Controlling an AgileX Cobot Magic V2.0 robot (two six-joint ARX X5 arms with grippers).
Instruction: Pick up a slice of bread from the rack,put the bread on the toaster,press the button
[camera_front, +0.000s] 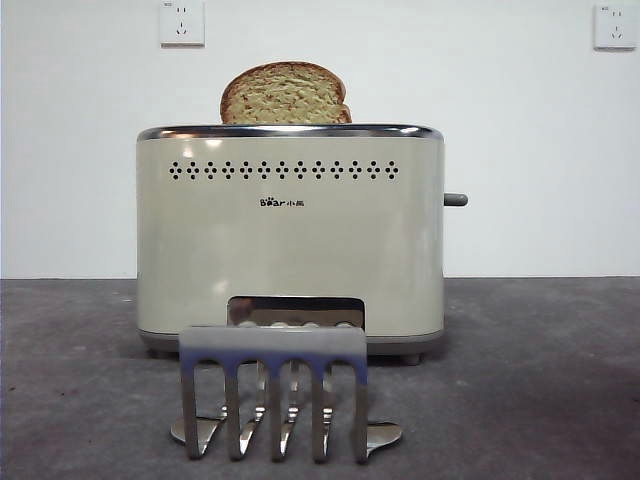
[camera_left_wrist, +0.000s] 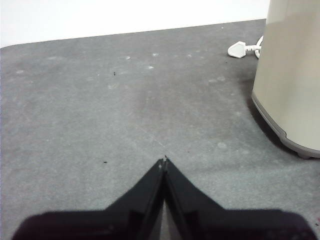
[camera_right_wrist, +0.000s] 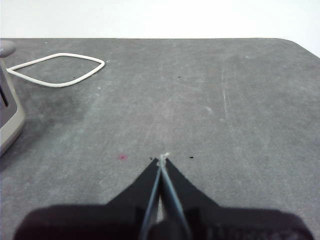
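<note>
Grey bench (camera_front: 560, 380) under a cream toaster (camera_front: 290, 240), mid-bench, button (camera_front: 456, 200) jutting from its narrow end. Brown-crusted bread (camera_front: 286, 95) upright in the top slot. Steel rack (camera_front: 273, 390) just in front, bare. Left gripper (camera_left_wrist: 165, 161) and right gripper (camera_right_wrist: 161, 159) pinched closed, holding nothing, over bare bench.

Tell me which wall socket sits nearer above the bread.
The left wall socket: it hangs just left of the slice of bread standing in the toaster. The right wall socket sits far off by the frame's edge.
</note>
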